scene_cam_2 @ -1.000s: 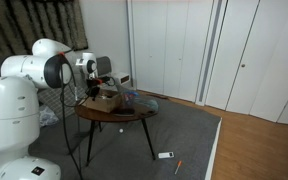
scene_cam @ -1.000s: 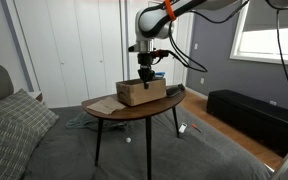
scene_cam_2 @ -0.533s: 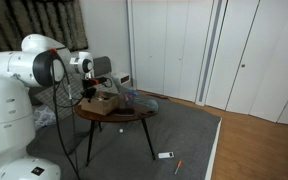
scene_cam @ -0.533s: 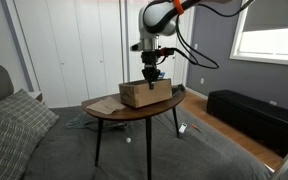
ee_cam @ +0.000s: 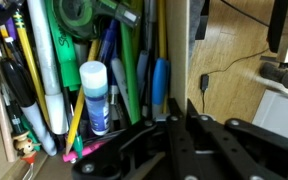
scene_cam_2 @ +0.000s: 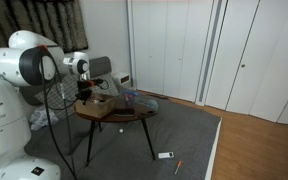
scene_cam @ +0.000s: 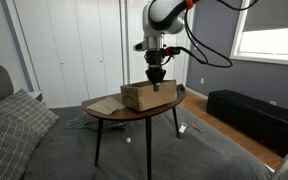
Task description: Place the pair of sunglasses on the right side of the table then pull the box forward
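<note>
The brown cardboard box (scene_cam: pixel 144 96) stands on the round dark-brown table (scene_cam: pixel 134 113), right of centre; it also shows in an exterior view (scene_cam_2: pixel 104 101). My gripper (scene_cam: pixel 156 83) reaches down from above onto the box's front wall. In the wrist view the fingers (ee_cam: pixel 172 125) are closed together on the thin tan box wall (ee_cam: pixel 179 45), with pens and markers (ee_cam: pixel 104 50) packed inside the box. A small dark thing, probably the sunglasses (scene_cam: pixel 177 91), lies at the table's right edge, apart from the box.
A flat tan sheet (scene_cam: pixel 104 104) lies on the table's left part. A low black bench (scene_cam: pixel 249 112) stands to the right by the window. A grey couch cushion (scene_cam: pixel 14 125) is at the left. Small items (scene_cam_2: pixel 165 155) lie on the floor.
The gripper and the box have moved together to the right across the table. The robot's arm has swung with them.
</note>
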